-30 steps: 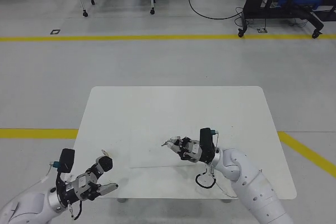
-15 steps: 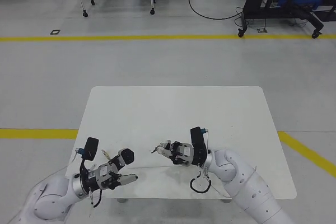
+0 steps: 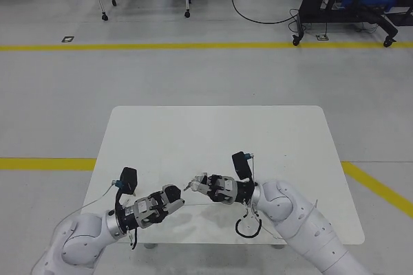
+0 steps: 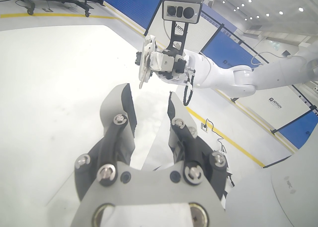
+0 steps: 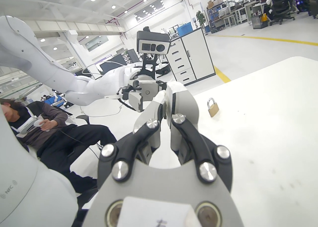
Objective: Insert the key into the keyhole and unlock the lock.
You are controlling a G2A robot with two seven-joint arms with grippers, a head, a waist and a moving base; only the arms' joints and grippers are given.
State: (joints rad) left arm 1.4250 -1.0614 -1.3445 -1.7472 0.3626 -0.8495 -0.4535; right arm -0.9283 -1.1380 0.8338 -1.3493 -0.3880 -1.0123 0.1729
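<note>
Big white counter [image 3: 213, 130], plenty of bare room, though both arms work near its front edge. The left gripper [image 4: 149, 96] faces the right gripper [image 4: 146, 64] close by, its fingers moderately open and empty, ready for a handover, I'd say. The right fingers are pinched narrow; I can't tell if they hold the key. The lock [image 5: 213, 108] sits on the counter, apart, untouched.

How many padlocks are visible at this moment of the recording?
1. A brass padlock sits on the white table, apart from the right gripper. Another could be hidden from these views.
</note>
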